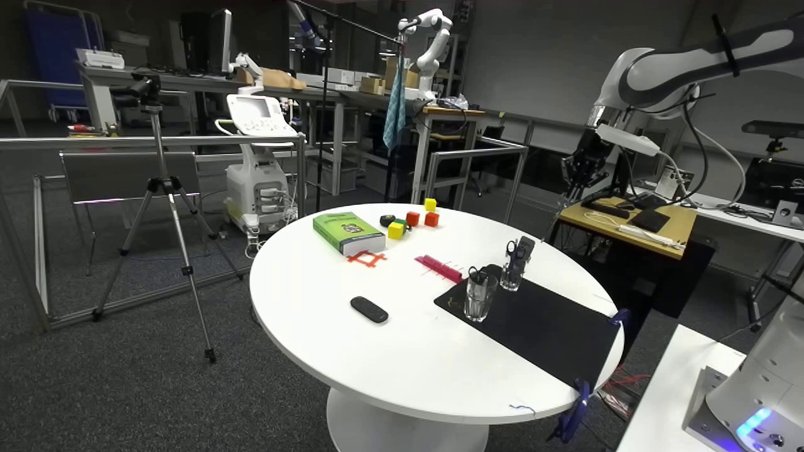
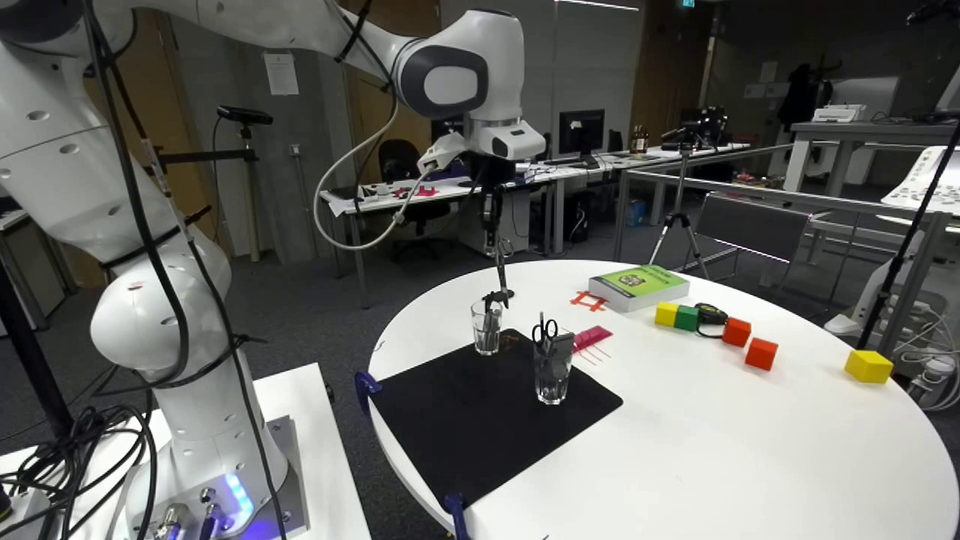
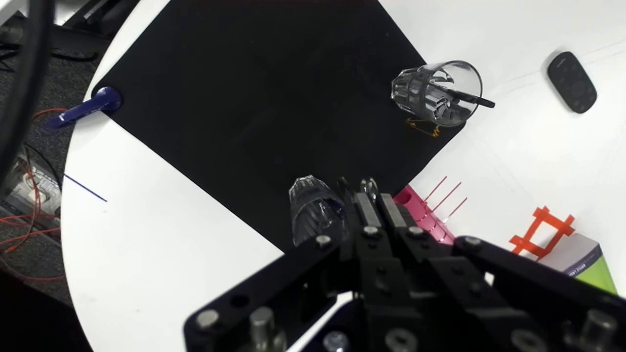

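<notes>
Scissors-like tool (image 2: 501, 270) | hangs from gripper (image 3: 374, 199), pincers clamped on it, above table (image 1: 377, 358); tumbler (image 3: 308, 193) at 9 o'clock in wrist view | probably light, stiff, smooth, prone to twist; best held flat near its top | table white, round; black mat (image 1: 546, 326); floor (image 1: 125, 389) carpeted; tripod (image 1: 166, 184) at table's 10 o'clock in an exterior view

Tumbler (image 3: 313, 208) glossy glass; mat (image 3: 274, 98) smooth, matt; tabletop (image 3: 171, 239) smooth; clamp (image 3: 105, 99) glossy

The round white tabletop (image 1: 383, 376) carries a black mat (image 3: 269, 93) under two glasses (image 2: 552, 371), a pink strip (image 1: 441, 269), a dark rounded device (image 1: 369, 309), a green book (image 2: 639, 288), a red frame (image 3: 542, 215), and red, yellow and green cubes (image 2: 762, 354).
</notes>
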Controlling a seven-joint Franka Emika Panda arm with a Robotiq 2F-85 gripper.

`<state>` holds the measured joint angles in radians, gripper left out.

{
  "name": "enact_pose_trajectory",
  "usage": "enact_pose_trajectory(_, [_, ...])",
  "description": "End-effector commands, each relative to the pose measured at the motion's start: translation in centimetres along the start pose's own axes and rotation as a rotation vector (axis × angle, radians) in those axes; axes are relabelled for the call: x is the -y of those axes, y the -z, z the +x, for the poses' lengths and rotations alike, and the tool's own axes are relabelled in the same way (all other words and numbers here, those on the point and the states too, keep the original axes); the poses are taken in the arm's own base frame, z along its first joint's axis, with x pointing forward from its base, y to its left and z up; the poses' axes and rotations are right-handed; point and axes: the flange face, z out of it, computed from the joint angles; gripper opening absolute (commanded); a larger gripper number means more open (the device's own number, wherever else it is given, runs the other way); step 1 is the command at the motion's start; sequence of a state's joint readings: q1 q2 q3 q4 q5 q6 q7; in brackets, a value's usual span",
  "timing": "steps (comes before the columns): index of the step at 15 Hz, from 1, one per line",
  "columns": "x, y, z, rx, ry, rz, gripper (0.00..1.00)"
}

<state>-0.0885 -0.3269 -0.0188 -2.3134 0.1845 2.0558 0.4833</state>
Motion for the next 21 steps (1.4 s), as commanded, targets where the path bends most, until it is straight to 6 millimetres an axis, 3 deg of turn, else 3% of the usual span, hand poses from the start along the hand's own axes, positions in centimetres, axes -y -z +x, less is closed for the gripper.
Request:
enact_pose_trajectory(1, [0.0,0.0,0.0,0.001,0.003,-0.001,0.04])
enact_pose_trajectory(11, [0.0,-0.2,0.3,0.024,0.065,-0.02,0.01])
enact_pose_trajectory(21, [-1.9,-2.0,4.4,0.102,0.278,-0.065,0.01])
